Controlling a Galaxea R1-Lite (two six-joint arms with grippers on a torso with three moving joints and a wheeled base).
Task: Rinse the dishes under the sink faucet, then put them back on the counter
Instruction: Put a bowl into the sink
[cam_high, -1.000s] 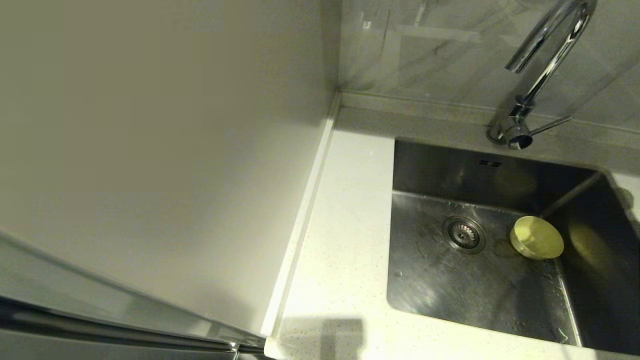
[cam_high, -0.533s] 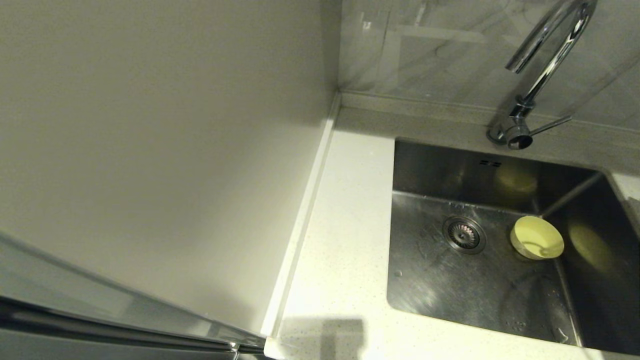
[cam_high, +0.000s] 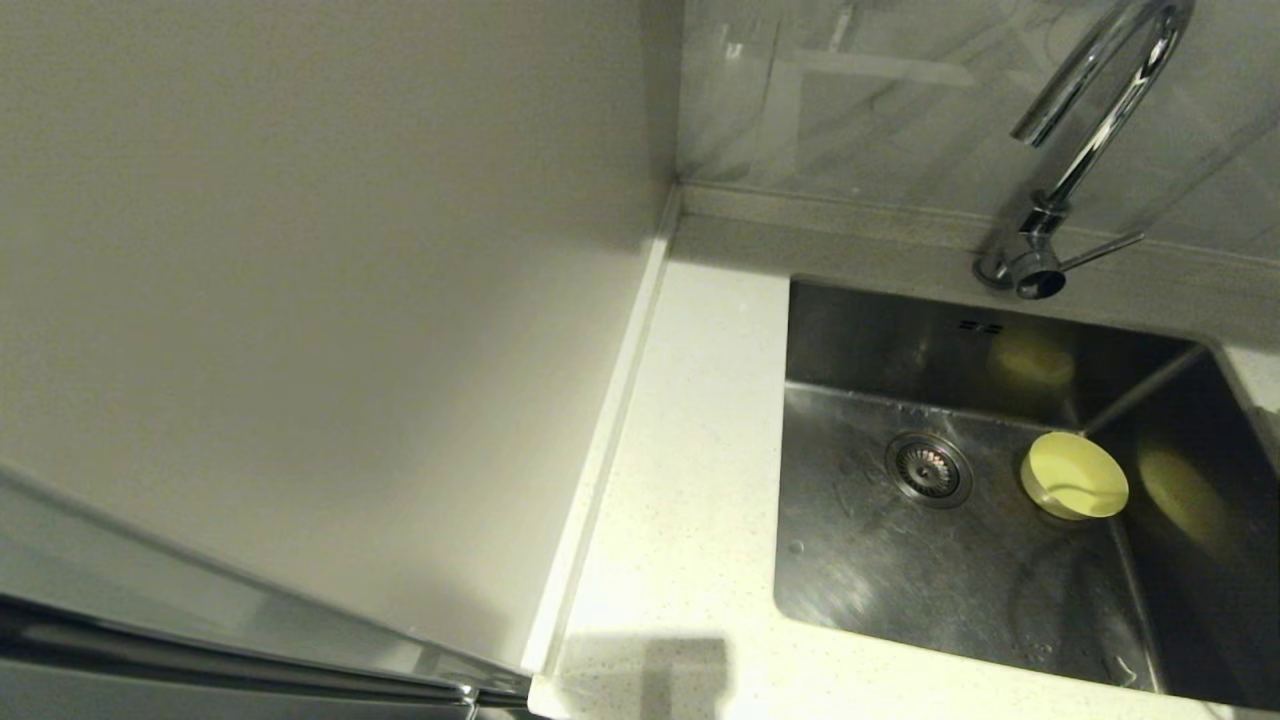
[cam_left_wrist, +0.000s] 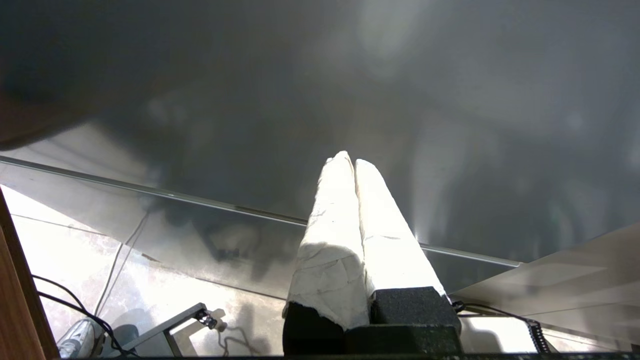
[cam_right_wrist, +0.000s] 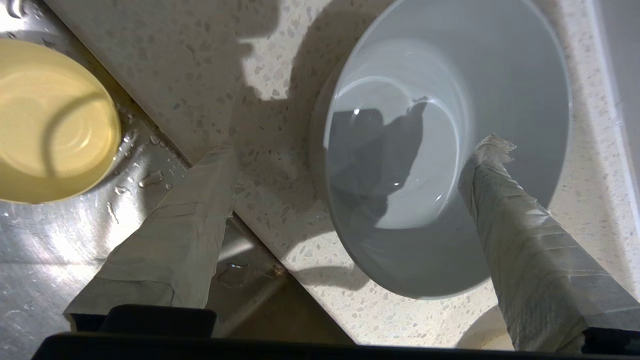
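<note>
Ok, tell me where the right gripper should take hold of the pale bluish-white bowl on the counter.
Take the pale bluish-white bowl by its rim, from above: it sits upright and open on the counter, and its wall is thin. The right gripper hangs over it, jaws wide open; one finger is already over the inside. Judgement only.

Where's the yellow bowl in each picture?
Head view: the yellow bowl sits in the sink, right of the drain.
Left wrist view: not in it.
Right wrist view: it shows at the picture's edge, on the wet steel.
Shared landmark: the sink's edge against the speckled counter.
</note>
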